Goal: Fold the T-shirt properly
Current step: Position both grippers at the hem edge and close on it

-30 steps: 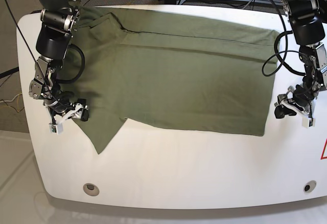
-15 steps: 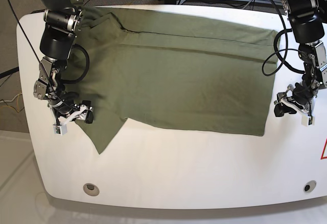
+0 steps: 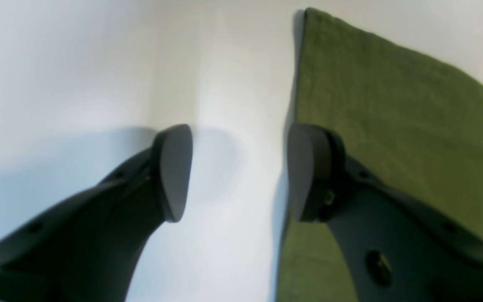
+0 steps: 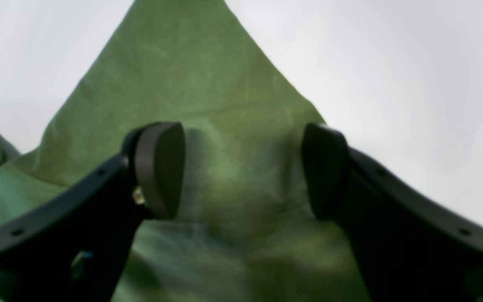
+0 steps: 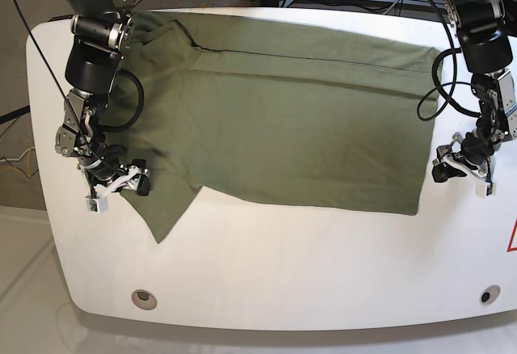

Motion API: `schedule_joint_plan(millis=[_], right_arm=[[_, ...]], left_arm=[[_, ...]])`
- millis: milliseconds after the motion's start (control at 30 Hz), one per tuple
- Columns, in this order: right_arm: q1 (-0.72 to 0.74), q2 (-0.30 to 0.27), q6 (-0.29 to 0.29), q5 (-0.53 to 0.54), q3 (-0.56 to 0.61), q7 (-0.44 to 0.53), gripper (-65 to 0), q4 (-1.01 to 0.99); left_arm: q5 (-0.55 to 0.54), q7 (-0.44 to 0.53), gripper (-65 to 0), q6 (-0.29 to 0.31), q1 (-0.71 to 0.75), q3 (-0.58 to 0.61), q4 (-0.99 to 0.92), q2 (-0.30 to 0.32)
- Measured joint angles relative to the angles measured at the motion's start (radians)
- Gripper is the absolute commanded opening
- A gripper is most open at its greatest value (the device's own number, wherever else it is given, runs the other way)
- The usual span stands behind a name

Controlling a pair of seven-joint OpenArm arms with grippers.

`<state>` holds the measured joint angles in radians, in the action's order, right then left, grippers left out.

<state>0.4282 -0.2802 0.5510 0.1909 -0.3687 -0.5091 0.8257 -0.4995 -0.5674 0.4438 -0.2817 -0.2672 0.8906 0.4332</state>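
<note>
Base view: the T-shirt (image 5: 283,120) is lying part-folded lengthwise; both pincers, left (image 5: 462,168) and right (image 5: 117,184), are gaping empty at its ends, cross-folds remaining.

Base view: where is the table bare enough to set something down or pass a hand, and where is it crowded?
Bare: the wide strip of table between the T-shirt's side and the near edge. Narrower bare margins lie beyond each gripper. Crowded: the far half under cloth, the right gripper at the sleeve, and the left gripper at the shirt's bottom hem.
</note>
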Motion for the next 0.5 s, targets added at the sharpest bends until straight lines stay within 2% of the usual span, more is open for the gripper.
schedule_joint_plan(millis=[500], right_arm=[[-0.003,-0.002,0.007,0.000,0.000,-0.006,-23.6,0.003]], left_arm=[[0.005,0.008,-30.5,-0.006,-0.018,0.012,-0.034,-0.026]])
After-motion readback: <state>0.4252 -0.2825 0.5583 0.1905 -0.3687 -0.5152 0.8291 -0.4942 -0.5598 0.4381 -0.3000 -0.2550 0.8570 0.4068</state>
